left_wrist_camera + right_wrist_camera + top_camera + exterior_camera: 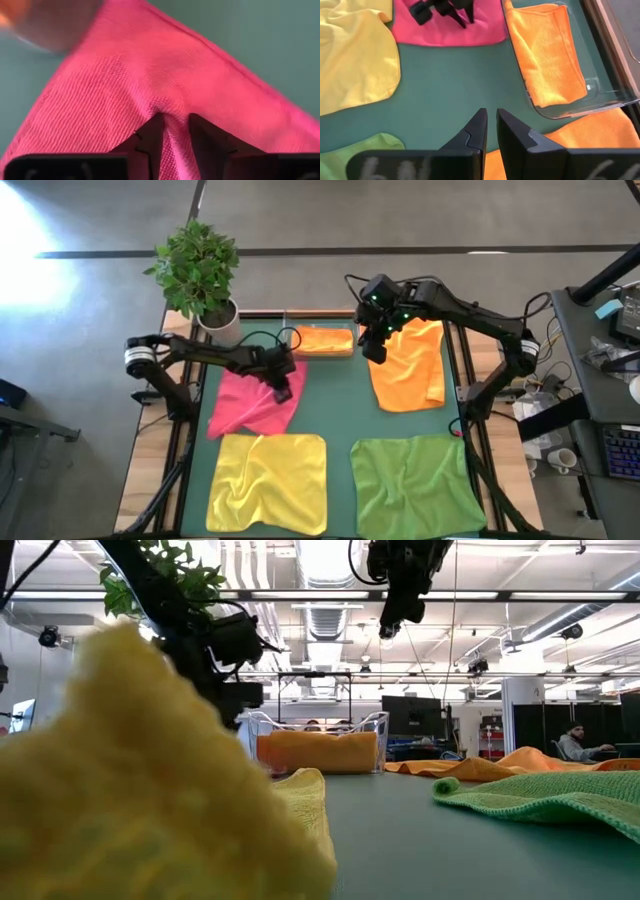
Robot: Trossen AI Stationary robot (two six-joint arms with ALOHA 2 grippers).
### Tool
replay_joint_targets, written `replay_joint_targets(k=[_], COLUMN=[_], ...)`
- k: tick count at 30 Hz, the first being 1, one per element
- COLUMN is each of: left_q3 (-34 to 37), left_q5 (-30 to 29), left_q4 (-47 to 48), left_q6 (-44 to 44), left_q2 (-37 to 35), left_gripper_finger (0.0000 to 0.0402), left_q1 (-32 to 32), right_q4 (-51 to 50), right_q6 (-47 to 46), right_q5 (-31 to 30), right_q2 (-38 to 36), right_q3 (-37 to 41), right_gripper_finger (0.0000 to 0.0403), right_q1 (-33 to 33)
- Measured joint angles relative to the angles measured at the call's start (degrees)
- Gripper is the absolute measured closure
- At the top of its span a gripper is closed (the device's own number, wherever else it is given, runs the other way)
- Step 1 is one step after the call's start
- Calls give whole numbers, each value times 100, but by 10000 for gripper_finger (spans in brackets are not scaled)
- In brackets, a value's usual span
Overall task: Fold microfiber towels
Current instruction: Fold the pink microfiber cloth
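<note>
On the far left corner of the desk (pixel 340 415) stands a potted plant (pixel 197 270). Next to it, the left gripper (pixel 283 392) is down on the pink towel (pixel 250 405), at its right edge. In the left wrist view its fingers (pixel 150 137) pinch a small ridge of the pink cloth between them, so they grip this towel. The pink towel lies spread and a little wrinkled on the left side of the green mat. In front of it, at the near left, lies the yellow towel (pixel 268 483), flat and open.

At the far middle, a clear tray (pixel 322 352) holds one orange towel (pixel 323 339), already folded into a small rectangle.

To the right of the tray, the right gripper (pixel 375 352) hangs above the desk, just beside the left edge of the second orange towel (pixel 410 368), which lies unfolded. Its fingers (pixel 479 131) are almost closed and hold nothing. At the near right lies the green towel (pixel 415 485), spread out.
</note>
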State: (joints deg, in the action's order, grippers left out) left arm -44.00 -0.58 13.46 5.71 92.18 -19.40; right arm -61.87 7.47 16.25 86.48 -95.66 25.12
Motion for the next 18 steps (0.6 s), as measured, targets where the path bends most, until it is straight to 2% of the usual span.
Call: replay_joint_targets(k=[4,8,13,18], left_q3=[-38,-144,-265,-205], left_q5=[-25,-22,-15,7], left_q4=[-439,-153,507,1203], left_q6=[245,279,200,-6], left_q2=[83,-86,-820,-1800], left_gripper_finger=[339,347,348,348], left_q1=[-1,0,64,308], right_q4=[2,2,113,459], right_q6=[-15,-148,-253,-306], right_q5=[-44,-133,-145,-146], right_q2=[0,0,0,0], right_q3=[0,0,0,19], right_gripper_finger=[371,371,371,371], right_q1=[0,-1,-156,-589])
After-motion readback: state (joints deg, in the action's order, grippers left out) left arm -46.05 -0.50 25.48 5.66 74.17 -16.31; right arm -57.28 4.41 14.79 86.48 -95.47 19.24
